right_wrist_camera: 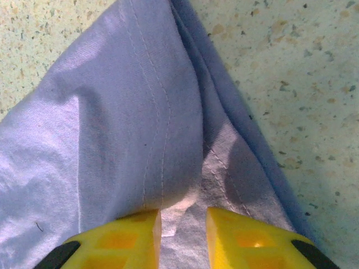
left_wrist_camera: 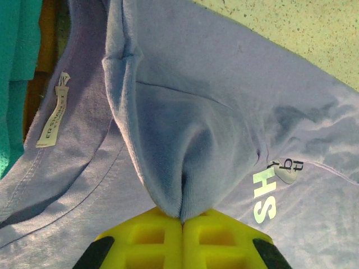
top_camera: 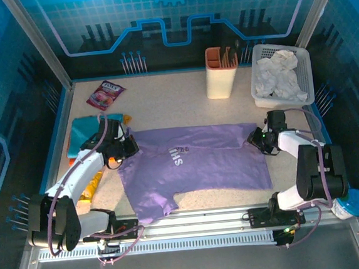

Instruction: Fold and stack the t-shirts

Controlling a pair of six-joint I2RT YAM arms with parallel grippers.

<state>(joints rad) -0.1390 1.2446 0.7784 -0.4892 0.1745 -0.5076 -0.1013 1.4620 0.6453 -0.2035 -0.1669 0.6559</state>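
One lavender t-shirt (top_camera: 195,171), soft, limp, light: my left gripper (left_wrist_camera: 181,217) pinched tight on a fold near the collar; my right gripper (right_wrist_camera: 183,218) straddles the stitched hem, narrowly parted, perhaps unclamped.

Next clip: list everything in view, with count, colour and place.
lavender t-shirt: 1, lavender with white lettering, spread across the table centre
teal t-shirt: 1, teal, lying at the left edge
orange-yellow cloth: edges only, under the teal t-shirt
snack packet: 1, pink-purple, far left
utensil holder: 1, peach, far centre-right, brown utensils inside
basket: 1, white, far right corner
crumpled cloths: white, in the basket; count unclear
blue-lidded container: 1, near right corner
table: 1, speckled beige
left arm: 1, white and black, jaws shut on the lavender t-shirt near its collar
right arm: 1, white and black, jaws parted astride its right edge
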